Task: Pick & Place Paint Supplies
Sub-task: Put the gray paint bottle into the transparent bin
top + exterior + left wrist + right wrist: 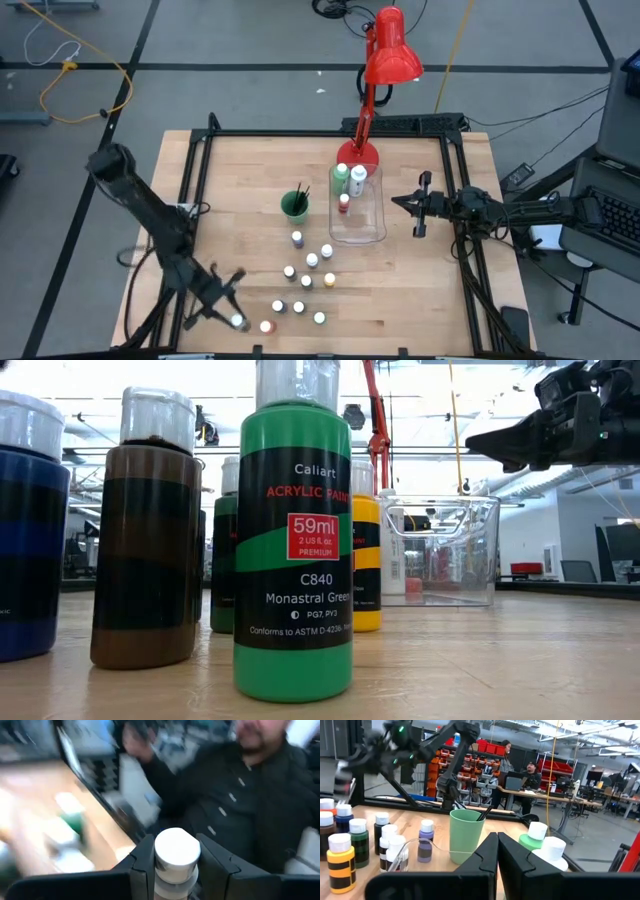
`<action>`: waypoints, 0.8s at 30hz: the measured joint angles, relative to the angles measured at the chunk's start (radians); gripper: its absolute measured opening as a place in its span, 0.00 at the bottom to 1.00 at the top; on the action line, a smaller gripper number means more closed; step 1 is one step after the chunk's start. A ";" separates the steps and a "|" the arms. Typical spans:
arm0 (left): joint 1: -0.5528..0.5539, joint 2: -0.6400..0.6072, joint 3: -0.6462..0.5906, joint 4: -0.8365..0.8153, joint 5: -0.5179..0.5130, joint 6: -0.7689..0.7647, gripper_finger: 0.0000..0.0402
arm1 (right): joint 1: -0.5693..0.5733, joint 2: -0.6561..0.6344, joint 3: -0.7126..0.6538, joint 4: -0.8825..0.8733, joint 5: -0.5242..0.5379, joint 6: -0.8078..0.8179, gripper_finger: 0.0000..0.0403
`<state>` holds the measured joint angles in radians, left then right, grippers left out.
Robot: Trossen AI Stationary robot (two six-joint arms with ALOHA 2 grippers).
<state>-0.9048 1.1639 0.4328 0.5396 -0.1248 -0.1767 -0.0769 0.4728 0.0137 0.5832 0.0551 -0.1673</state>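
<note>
Two grippers show: the left gripper [232, 318] pinches a white-capped bottle [176, 854] at the table's [420, 290] near left corner, while the right gripper [424, 205], jaws pressed together, waits beside the bin [372, 228] holding three bottles, other bottles standing mid-table.

Even, bright overhead light; faint shadows on the worktop [250, 190]. Low view glares white behind the bottles. Left wrist view is heavily motion-blurred; the other views are sharp.
</note>
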 joint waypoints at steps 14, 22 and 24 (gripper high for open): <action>0.677 -0.108 0.492 -0.453 -0.038 0.262 0.24 | 0.000 0.010 0.000 -0.005 -0.004 0.051 0.01; 0.869 0.340 0.725 -0.274 0.182 0.238 0.24 | 0.000 0.016 0.000 -0.020 -0.005 0.051 0.01; 0.883 0.436 0.799 -0.291 0.180 0.247 0.24 | 0.000 0.016 0.000 -0.043 -0.007 0.051 0.01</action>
<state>-0.0215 1.6003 1.2321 0.2490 0.0552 0.0705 -0.0769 0.4890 0.0135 0.5402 0.0483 -0.1162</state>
